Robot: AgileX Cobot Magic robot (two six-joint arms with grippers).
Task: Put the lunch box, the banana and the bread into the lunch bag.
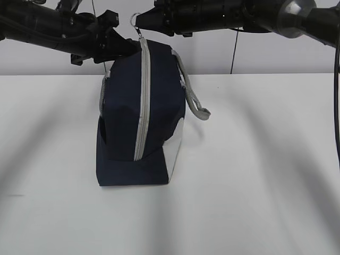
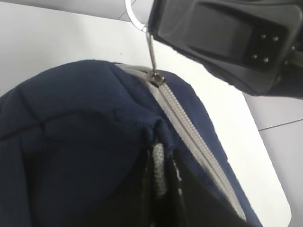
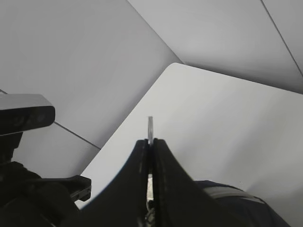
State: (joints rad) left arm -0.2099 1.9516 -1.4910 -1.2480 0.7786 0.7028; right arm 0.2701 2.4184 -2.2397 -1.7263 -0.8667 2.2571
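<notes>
The navy lunch bag (image 1: 127, 133) stands on the white table, its grey zipper (image 1: 143, 106) running closed down the front. My right gripper (image 1: 139, 22) is shut on the zipper's ring pull (image 1: 135, 18) at the bag's top; in the right wrist view the ring (image 3: 150, 125) sticks out between the shut jaws (image 3: 150, 142). My left gripper (image 1: 119, 48) is at the bag's top left, shut on a strip of grey webbing handle (image 2: 158, 165). The other handle (image 1: 194, 98) hangs on the right. The lunch box, banana and bread are out of view.
The white table (image 1: 265, 159) spreads around the bag. The left wrist view shows the zipper slider (image 2: 156, 79) at the top end of the bag and the right gripper's black body (image 2: 222, 38) above it. Grey wall behind.
</notes>
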